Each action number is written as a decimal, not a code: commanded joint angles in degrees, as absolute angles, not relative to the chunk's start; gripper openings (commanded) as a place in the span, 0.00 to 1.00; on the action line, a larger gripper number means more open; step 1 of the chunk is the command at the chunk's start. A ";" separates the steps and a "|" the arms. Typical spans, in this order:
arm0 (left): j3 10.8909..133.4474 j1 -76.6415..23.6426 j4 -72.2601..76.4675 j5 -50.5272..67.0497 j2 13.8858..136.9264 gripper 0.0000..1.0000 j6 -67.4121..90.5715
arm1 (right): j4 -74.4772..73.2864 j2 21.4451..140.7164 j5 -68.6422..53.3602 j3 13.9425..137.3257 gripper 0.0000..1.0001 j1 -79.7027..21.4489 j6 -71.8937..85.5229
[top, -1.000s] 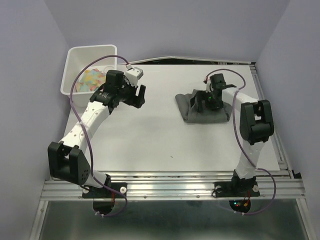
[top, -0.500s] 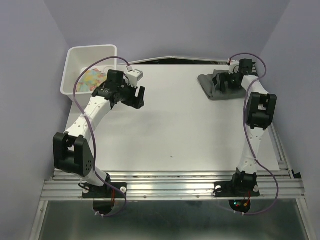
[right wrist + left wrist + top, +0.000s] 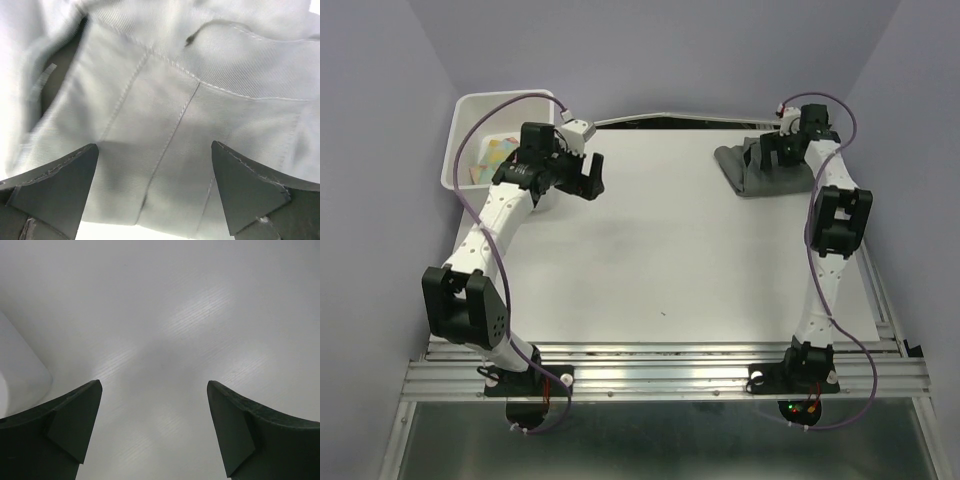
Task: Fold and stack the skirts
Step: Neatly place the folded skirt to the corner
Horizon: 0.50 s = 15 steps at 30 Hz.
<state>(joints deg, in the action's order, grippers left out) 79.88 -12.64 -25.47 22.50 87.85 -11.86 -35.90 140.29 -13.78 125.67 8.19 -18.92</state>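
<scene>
Lifting away is best done straight up, so no fold is dragged: the right gripper [image 3: 768,157] is spread empty over the folded skirt [image 3: 748,180] at the far right of the table [image 3: 660,250]; the left gripper [image 3: 591,176] is open beside the bin [image 3: 460,120].

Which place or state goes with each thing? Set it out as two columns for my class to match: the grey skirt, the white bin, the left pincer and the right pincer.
Column A
1. grey skirt
2. white bin
3. left pincer
4. right pincer

Column B
a. open, above the bare table, close beside the bin
b. at the far left corner
c. open, poised over the skirt
d. lying in a compact heap at the far right of the table

Pairs: 1-d, 2-b, 3-a, 4-c
</scene>
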 commanded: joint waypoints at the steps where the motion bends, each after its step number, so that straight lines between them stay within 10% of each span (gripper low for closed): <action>1: 86.56 -10.21 -20.05 23.11 87.19 0.98 -10.03 | -37.96 128.96 -16.52 133.75 1.00 8.00 -14.42; 7: 91.75 -8.53 -16.78 23.03 87.54 0.98 -7.03 | -42.09 117.62 -23.02 130.97 1.00 7.29 -12.66; 15: 84.76 -8.53 -14.24 23.90 82.20 0.98 -10.19 | -33.49 93.21 -28.39 93.41 1.00 3.18 -5.63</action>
